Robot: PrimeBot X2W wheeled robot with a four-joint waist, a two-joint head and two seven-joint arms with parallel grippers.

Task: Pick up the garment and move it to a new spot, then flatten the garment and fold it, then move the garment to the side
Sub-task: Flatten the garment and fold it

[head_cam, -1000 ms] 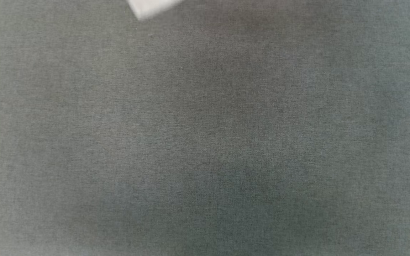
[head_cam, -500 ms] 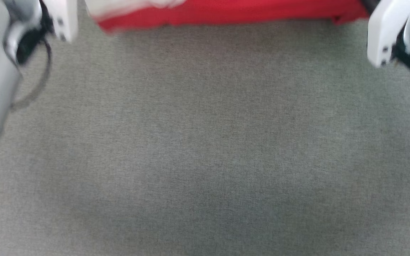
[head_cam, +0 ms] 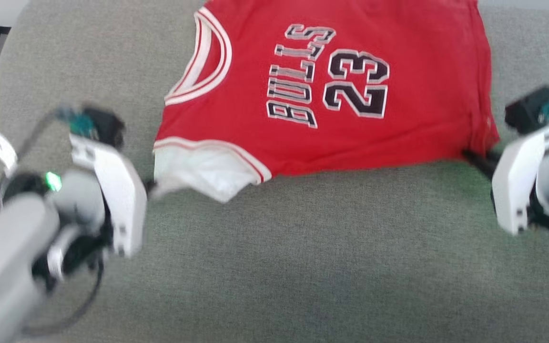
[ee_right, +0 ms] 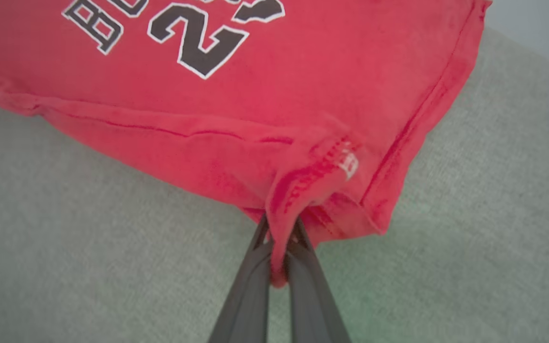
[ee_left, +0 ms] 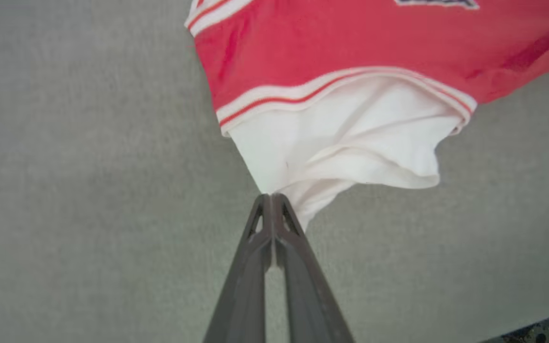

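White shells (head_cam: pixel 112 190), dark fingers (ee_left: pixel 248 286) (cabled)

head camera looks down on the garment (head_cam: pixel 398 143), while wrist cameras closely face its opposite corners.

A grey-green woven fabric surface (head_cam: pixel 303 267) carries the garment (head_cam: pixel 350 119), spread across its far part, print upward.

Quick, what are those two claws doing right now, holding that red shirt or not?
Left gripper: closed, pinching the garment by its white sleeve.
Right gripper: closed, pinching the garment's red bottom corner.
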